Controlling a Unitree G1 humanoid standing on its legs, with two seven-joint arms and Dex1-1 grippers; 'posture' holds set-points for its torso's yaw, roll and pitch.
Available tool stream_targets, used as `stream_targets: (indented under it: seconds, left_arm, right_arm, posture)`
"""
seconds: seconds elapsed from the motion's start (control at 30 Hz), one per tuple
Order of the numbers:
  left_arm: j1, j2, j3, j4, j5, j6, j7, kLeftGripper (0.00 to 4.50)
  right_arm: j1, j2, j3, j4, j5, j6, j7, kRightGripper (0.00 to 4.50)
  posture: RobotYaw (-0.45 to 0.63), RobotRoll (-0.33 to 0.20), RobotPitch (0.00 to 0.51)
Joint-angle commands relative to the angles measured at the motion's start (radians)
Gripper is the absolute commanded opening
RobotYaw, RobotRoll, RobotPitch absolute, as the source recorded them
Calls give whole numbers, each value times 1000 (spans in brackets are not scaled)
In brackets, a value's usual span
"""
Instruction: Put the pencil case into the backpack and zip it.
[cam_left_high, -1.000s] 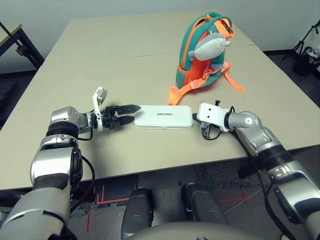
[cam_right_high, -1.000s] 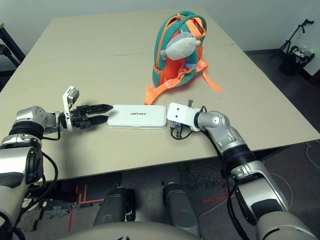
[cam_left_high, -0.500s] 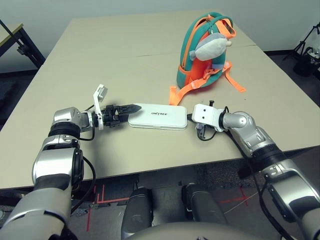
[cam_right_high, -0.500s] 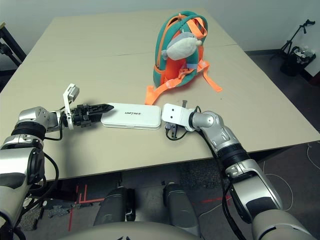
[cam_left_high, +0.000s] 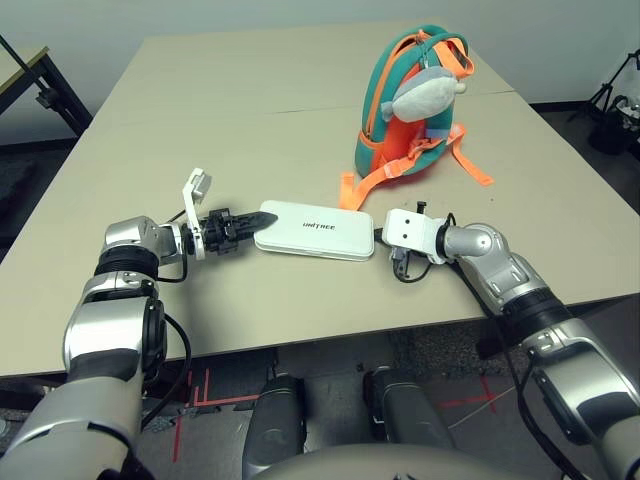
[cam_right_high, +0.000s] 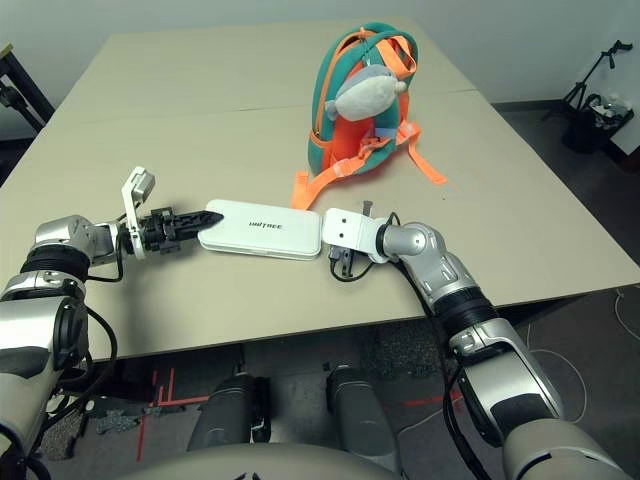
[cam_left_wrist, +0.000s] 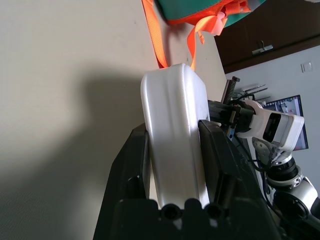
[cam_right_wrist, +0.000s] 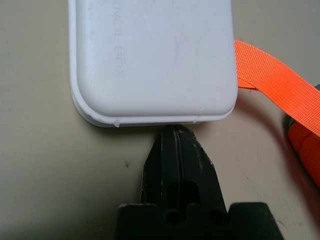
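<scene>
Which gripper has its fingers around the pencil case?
The left gripper straddles the pencil case; the right gripper, shut, only touches its other end.

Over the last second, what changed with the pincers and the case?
The left pincer went from open to closed on the end of the pencil case; the left wrist view shows the case between its fingers. The right pincer, shut, pushed the case toward the left pincer, and its tip sits against the case's other end. The case's left end is raised a little off the table. The backpack stands where it was.
</scene>
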Motion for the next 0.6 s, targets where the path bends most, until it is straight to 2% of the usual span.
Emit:
stream_targets:
  seconds: [0.03,0.3,0.43,0.6]
  left_arm:
    - [18,-15,-20,-24,19,-14,6,1463]
    - [29,-3,18,-66,-9,0,10,1360]
    - [28,20,51,-95,-36,33,41,1355]
    - [36,40,127,-179,-103,38,60,1333]
  right_arm:
    - [0,15,16,-12,17,-3,17,0]
    - [-2,5,-21,-4,49,15,16,0]
    - [-17,-17,-107,29,115,73,-5,937]
    - [-46,-47,-233,80,208,154,-45,2897]
  posture:
    - [-118,0,71]
    - [-113,0,74]
    - [-105,0,74]
    - [-93,0,72]
